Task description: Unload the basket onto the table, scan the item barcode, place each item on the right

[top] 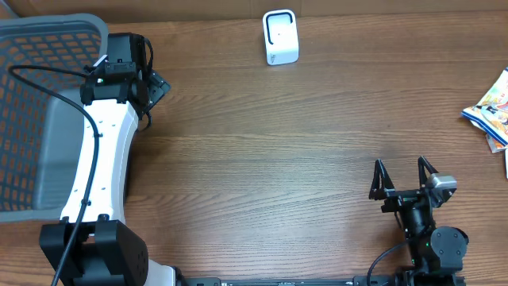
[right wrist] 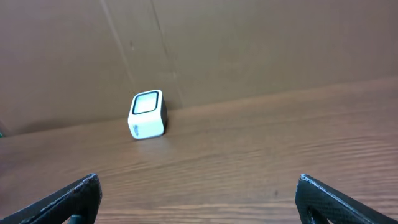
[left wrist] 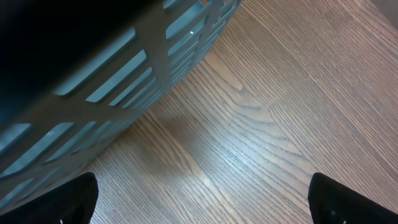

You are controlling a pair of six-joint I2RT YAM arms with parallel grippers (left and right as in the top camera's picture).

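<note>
A white barcode scanner (top: 280,37) stands upright at the back middle of the wooden table, its pale, dark-rimmed window facing up; the right wrist view shows the scanner (right wrist: 147,114) far ahead and to the left. Colourful flat packets (top: 492,107), the only likely item, lie at the table's right edge, and no barcode shows on them. My right gripper (top: 405,172) (right wrist: 199,199) is open and empty near the front right, pointing toward the back. My left gripper (top: 157,85) (left wrist: 202,199) is open and empty over bare wood beside the basket.
A grey slatted basket (top: 55,24) fills the back left corner, and its wall (left wrist: 124,62) looms right next to the left gripper. A brown cardboard wall (right wrist: 249,50) backs the table behind the scanner.
</note>
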